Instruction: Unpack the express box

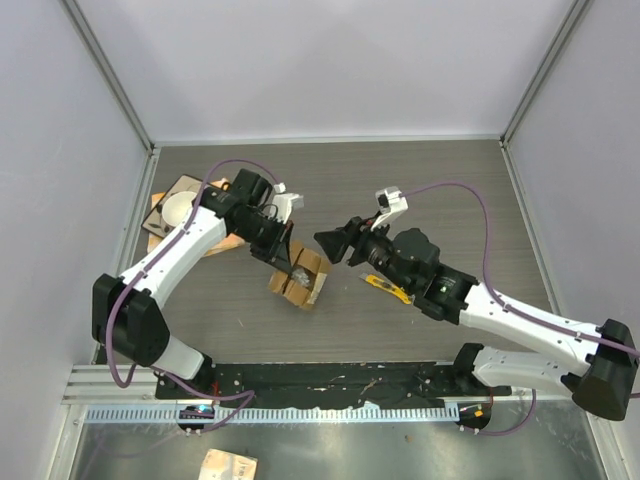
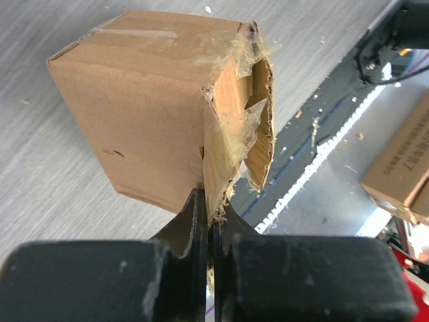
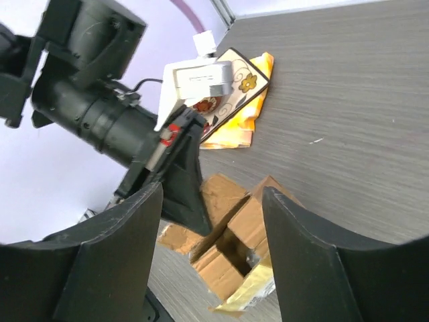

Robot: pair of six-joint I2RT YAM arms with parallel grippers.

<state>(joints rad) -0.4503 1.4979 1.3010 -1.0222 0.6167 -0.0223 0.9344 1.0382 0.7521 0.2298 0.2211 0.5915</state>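
The express box [image 1: 300, 283] is a small brown cardboard box in the middle of the table, its top flaps torn open with tape shreds hanging. My left gripper [image 1: 278, 250] reaches in from the left and is shut on one upright flap; the left wrist view shows the box [image 2: 134, 114] with the ragged flap edge pinched in the gripper [image 2: 213, 206]. My right gripper [image 1: 326, 241] hovers just right of and above the box, open and empty. Its wrist view looks down between the spread fingers [image 3: 120, 255] into the open box [image 3: 224, 265].
A flat brown-and-orange card with a white cup [image 1: 180, 210] lies at the left, behind the left arm; the card [image 3: 236, 100] also shows in the right wrist view. A yellow utility knife [image 1: 388, 288] lies under the right arm. Grey walls close off three sides.
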